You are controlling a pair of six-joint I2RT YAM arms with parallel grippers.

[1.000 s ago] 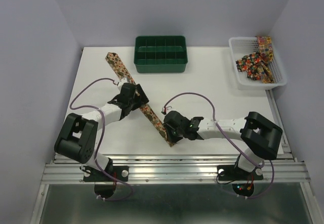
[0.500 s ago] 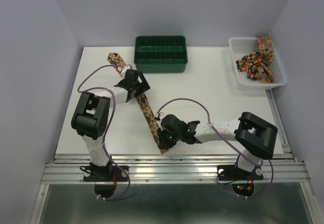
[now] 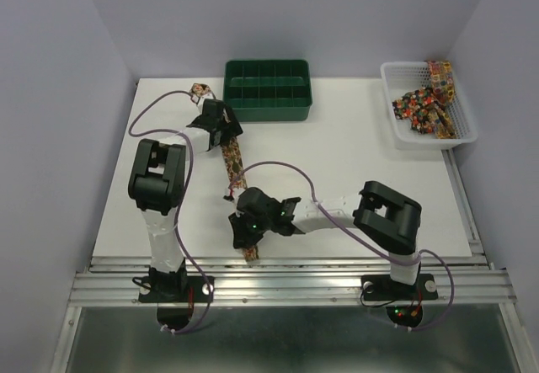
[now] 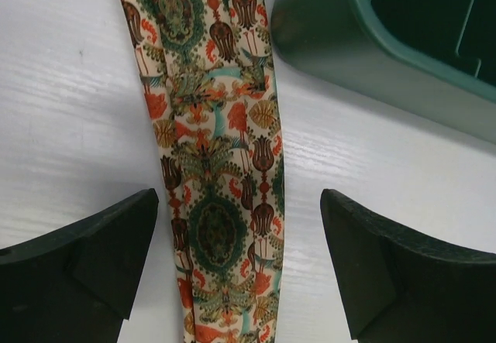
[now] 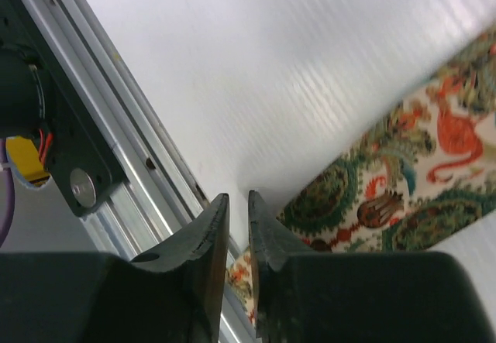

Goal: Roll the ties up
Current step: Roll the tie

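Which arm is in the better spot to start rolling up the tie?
Right. The right gripper is over the tie at its near end, where a roll would likely start. The left gripper hangs open astride the tie farther up, beside the tray, gripping nothing.

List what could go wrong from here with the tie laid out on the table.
The right fingers are over the tie's end, not pinching it, right by the front rail; it may slip free or drop off the edge.
The left fingers stand open astride the tie, not pressing it, so rolling may drag the whole strip.
The green tray sits close beside the left fingers; a sideways move could bump it.
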